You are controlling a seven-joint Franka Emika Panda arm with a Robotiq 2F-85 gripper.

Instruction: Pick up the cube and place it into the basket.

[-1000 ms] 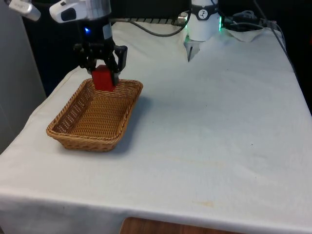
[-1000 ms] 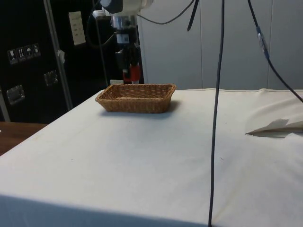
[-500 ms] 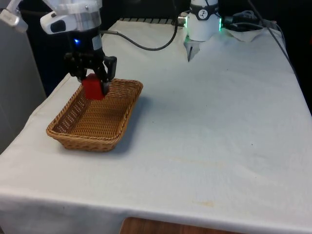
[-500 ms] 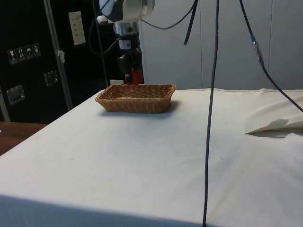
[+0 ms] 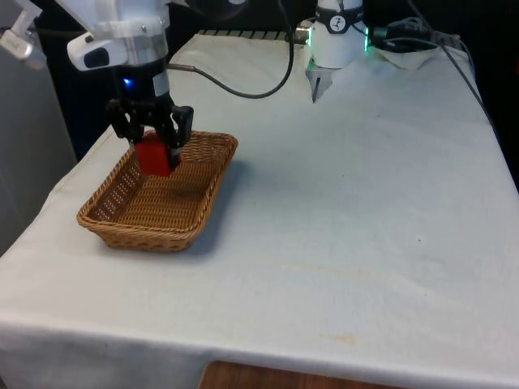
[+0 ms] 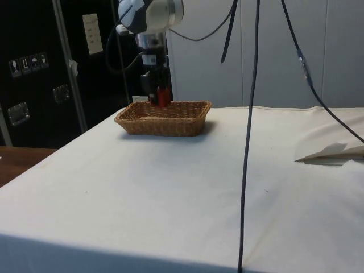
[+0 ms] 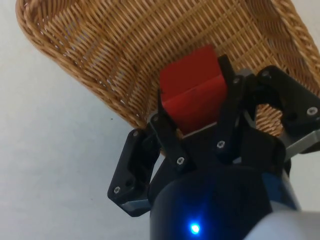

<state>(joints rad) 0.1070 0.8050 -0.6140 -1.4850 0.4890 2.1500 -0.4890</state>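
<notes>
A red cube (image 5: 153, 156) hangs just above the far end of a woven wicker basket (image 5: 122, 212) at the front view's left. My black gripper (image 5: 152, 144) is shut on the cube, one finger against each side. In the side view the cube (image 6: 162, 96) dips to the level of the basket's (image 6: 170, 124) rim, gripper (image 6: 158, 95) over it. The wrist view shows the cube (image 7: 192, 91) clamped between my fingers (image 7: 167, 134), with the basket's (image 7: 80, 55) weave right beneath it.
A slit in the white cloth gapes near the table's far end. Black cables (image 6: 250, 114) hang down in the side view. The white cloth (image 5: 357, 211) stretches wide to the front view's right of the basket.
The gripper carried the cube towards the front view's left and then lowered it, from above the basket's far rim down to rim height inside the far end.
</notes>
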